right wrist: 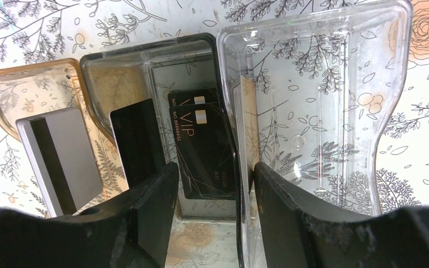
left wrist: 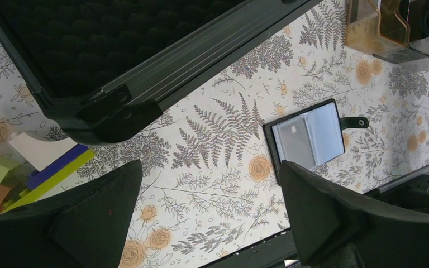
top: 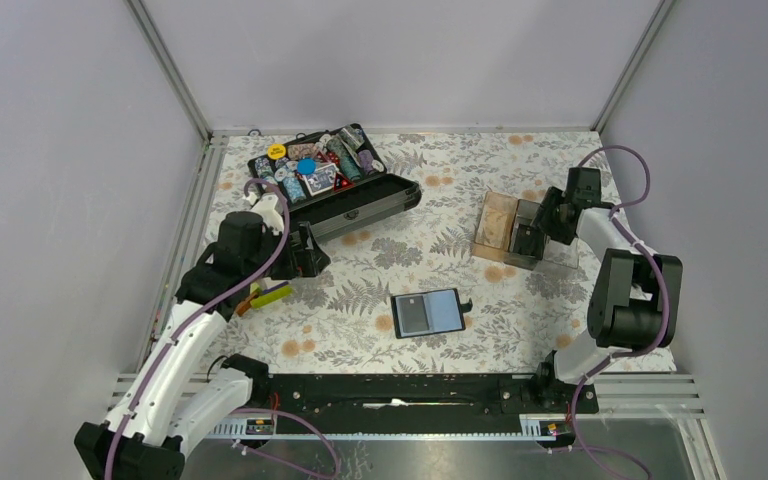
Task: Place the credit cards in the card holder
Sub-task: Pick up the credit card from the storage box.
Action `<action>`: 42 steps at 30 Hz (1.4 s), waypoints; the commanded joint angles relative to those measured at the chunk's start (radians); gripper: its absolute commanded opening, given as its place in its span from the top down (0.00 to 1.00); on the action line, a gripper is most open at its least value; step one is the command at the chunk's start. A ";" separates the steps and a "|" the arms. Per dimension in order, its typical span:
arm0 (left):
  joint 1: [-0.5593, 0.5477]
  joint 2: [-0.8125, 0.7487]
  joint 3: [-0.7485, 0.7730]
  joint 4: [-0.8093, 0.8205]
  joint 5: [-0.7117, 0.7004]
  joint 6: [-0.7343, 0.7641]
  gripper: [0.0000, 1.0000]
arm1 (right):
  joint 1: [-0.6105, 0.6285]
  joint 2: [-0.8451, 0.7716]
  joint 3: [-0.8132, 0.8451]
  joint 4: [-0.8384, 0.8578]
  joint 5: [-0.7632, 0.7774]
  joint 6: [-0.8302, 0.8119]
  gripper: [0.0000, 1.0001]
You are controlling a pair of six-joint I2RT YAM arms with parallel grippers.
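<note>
Floral-printed cloth covers the table (top: 430, 200) that carries everything.

1. The large black chip case (top: 335, 185) lies open in the upper left-centre of the overhead view. It has no part in the task.
2. The left gripper (top: 305, 255) hangs just below the case with its jaws spread wide and nothing between them. It appears to be parked clear of the work.
3. The clear acrylic compartment tray (top: 508, 230) stands at the right. It holds the cards leaning upright, so their edges can be reached.
4. The right gripper (right wrist: 215, 173) reaches into the tray's middle, smoke-tinted compartment. Its jaws are apart, one finger on each side of the black VIP credit card (right wrist: 204, 151), placed to pinch it. The pads do not touch the card yet.
5. The black folding card holder (top: 428, 312) lies open and flat at lower centre, well apart from the tray. Its blue-grey pockets face up, presumably to receive cards.
6. A grey card with a dark stripe (right wrist: 61, 156) waits in the amber compartment at the left of the wrist view.

Judgement: the pick is under way and the transfer is not yet begun.
</note>
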 commanded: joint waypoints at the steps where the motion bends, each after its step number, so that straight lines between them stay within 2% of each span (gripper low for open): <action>1: 0.018 0.010 -0.011 0.066 0.043 -0.003 0.01 | 0.001 -0.060 0.018 0.032 -0.024 -0.005 0.41; 6: 0.028 0.015 -0.015 0.069 0.059 -0.005 0.01 | 0.001 -0.071 0.015 0.034 -0.021 -0.003 0.43; 20: 0.041 0.024 -0.021 0.074 0.089 -0.007 0.01 | 0.001 -0.085 0.003 0.033 0.008 0.003 0.73; 25: 0.043 0.026 -0.023 0.075 0.100 -0.007 0.01 | 0.001 -0.085 0.002 0.033 0.016 0.003 0.81; 30: 0.045 0.029 -0.025 0.076 0.105 -0.008 0.01 | 0.002 -0.100 0.004 0.016 0.035 0.002 0.83; 34: 0.045 0.031 -0.026 0.076 0.114 -0.008 0.01 | 0.002 -0.126 0.019 -0.018 0.101 0.004 0.87; 39: 0.045 0.026 -0.033 0.081 0.113 -0.010 0.01 | 0.002 -0.159 0.042 -0.070 0.219 0.003 0.99; 42: 0.045 0.020 -0.040 0.082 0.106 -0.017 0.01 | 0.002 -0.194 0.045 -0.079 0.238 0.003 1.00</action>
